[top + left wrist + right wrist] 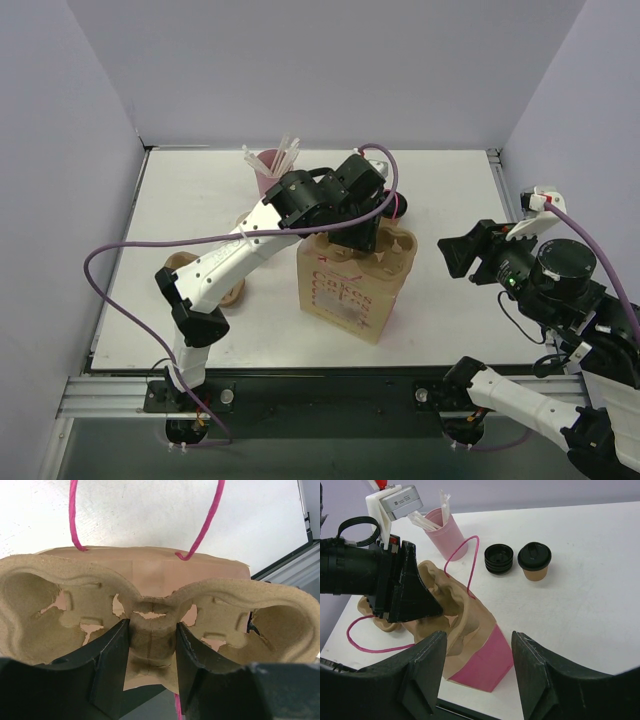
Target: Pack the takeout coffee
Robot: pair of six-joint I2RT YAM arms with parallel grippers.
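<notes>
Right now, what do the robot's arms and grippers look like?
Left arm and right arm: white links, black joints. A purple cable loops along each. Left gripper and right gripper: two broad black wedge-shaped fingers each. No markings legible.

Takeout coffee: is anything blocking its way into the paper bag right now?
Yes. The brown moulded-pulp cup carrier sits across the mouth of the pink-and-cream paper bag, pinched at its middle rib by the left end effector. The small brown paper cup with black lid stands on the table beyond.
</notes>
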